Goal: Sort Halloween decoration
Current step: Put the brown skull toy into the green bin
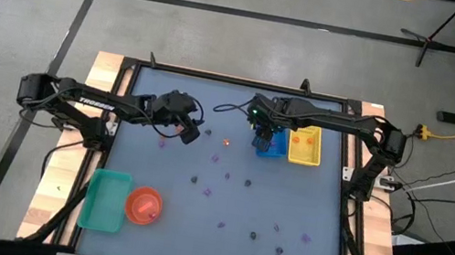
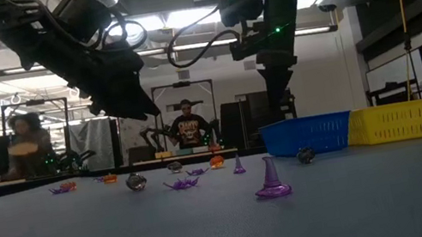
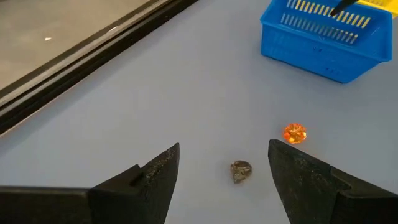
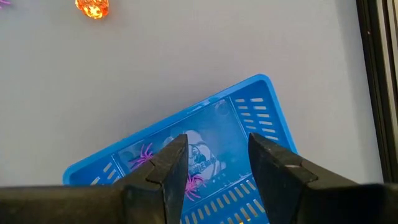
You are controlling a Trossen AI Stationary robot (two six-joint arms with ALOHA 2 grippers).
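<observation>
Overhead, my right tool (image 4: 214, 171) hangs above the blue tray (image 4: 261, 106), fingers apart and holding nothing; purple spiders (image 4: 144, 155) lie inside that tray; my left tool (image 3: 224, 171) hovers well above the table (image 3: 124, 106), fingers wide apart, a small dark piece (image 3: 240, 170) between them and an orange pumpkin (image 3: 295, 133) just beside; other pieces lie scattered across the table.
</observation>
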